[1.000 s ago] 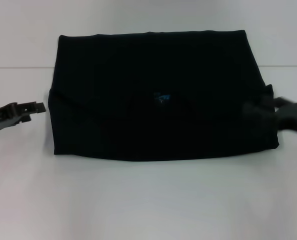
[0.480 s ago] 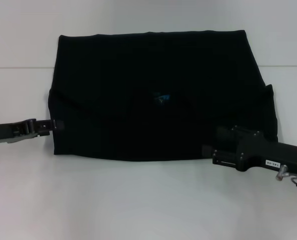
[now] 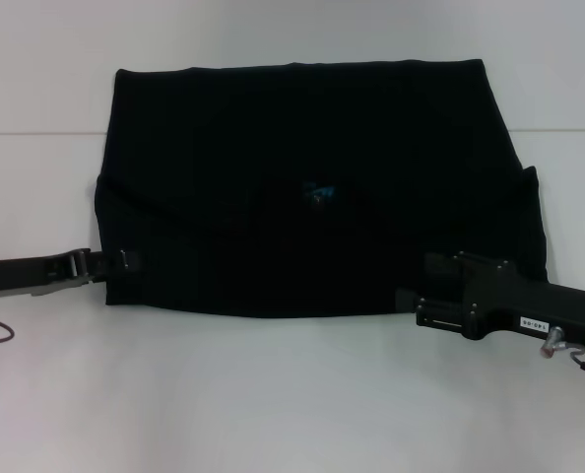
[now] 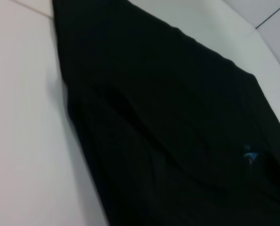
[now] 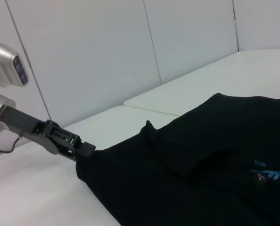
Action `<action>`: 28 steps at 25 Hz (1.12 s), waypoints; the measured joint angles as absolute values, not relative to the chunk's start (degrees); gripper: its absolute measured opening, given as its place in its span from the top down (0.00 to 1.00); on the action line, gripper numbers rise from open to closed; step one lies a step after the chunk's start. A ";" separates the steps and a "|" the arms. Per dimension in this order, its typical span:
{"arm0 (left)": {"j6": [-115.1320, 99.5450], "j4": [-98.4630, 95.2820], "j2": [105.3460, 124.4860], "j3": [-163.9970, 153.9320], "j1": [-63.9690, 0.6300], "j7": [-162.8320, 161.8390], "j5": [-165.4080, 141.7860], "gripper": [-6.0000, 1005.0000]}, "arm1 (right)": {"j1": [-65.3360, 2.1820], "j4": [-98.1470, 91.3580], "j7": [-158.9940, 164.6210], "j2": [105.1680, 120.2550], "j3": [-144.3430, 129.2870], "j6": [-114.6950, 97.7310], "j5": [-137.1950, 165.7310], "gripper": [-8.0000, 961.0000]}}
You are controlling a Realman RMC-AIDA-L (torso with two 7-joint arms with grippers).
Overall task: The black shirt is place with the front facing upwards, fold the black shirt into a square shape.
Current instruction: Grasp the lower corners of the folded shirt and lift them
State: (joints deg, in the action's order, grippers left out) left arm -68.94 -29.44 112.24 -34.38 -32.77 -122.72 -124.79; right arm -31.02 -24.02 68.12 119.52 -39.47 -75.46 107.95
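The black shirt (image 3: 312,187) is lying flat on the white table (image 3: 292,394), already folded into a wide block that is spreading across the middle of the scene, its far edge straight and its near edge running from left to right. A small blue neck label (image 3: 319,191) is showing near the centre of the cloth; the mark on it is too small to read. No lettering is showing on the upturned side.

The left gripper (image 3: 125,261) is reaching in low from the left and is meeting the shirt at its near left corner. Its tip is lying against the cloth edge, but whether the fingers are pinching the fabric cannot be told. The right wrist view is showing the same gripper touching that corner.

The right gripper (image 3: 411,301) is coming in from the right along the near edge, its black body overlapping the near right part of the shirt. A small white sticker (image 3: 531,323) on its housing is carrying print too small to read. Its fingers are not distinguishable against the dark cloth.
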 joint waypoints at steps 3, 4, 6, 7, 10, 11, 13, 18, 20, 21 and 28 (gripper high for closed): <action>-69.81 -28.69 112.23 -34.43 -33.24 -122.73 -124.81 0.41 | -31.03 -23.94 68.11 119.53 -39.47 -75.41 107.93 0.14; -70.21 -28.61 112.23 -34.49 -33.39 -122.74 -124.81 0.41 | -31.03 -23.93 68.11 119.53 -39.46 -75.38 107.92 0.14; -70.78 -28.57 112.22 -35.00 -33.68 -122.75 -124.81 0.42 | -31.03 -23.92 68.11 119.53 -39.46 -75.36 107.92 0.14; -70.92 -28.57 112.20 -35.38 -33.77 -122.75 -124.81 0.42 | -31.03 -23.91 68.11 119.53 -39.45 -75.36 107.92 0.14; -71.07 -28.56 112.09 -36.48 -33.98 -123.10 -124.81 0.43 | -31.01 -23.90 68.12 119.53 -39.23 -75.36 107.92 0.14; -71.03 -28.58 112.07 -36.74 -34.01 -123.48 -124.81 0.44 | -30.99 -23.90 68.17 119.53 -39.17 -75.36 107.92 0.14; -70.73 -28.60 111.98 -37.48 -34.08 -124.13 -124.83 0.44 | -30.94 -23.91 68.43 119.53 -39.02 -75.36 107.92 0.14; -70.49 -28.70 111.93 -38.25 -34.57 -124.28 -126.05 0.46 | -30.58 -24.97 71.88 118.89 -38.70 -75.37 107.93 0.14; -70.49 -28.84 112.01 -38.18 -34.59 -124.28 -126.08 0.55 | -30.35 -27.15 78.47 117.74 -38.85 -75.25 108.19 0.14; -70.48 -28.85 112.01 -38.08 -34.58 -124.28 -126.09 0.59 | -30.29 -28.75 83.25 116.89 -38.91 -74.99 108.60 0.14; -70.45 -28.91 112.11 -37.78 -34.58 -124.07 -126.06 0.89 | -34.37 -36.60 123.38 108.62 -39.21 -72.51 125.82 0.14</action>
State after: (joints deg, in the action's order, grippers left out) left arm -70.45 -28.91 112.11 -37.78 -34.58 -124.07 -126.06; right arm -34.37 -36.60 123.38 108.62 -39.22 -72.51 125.82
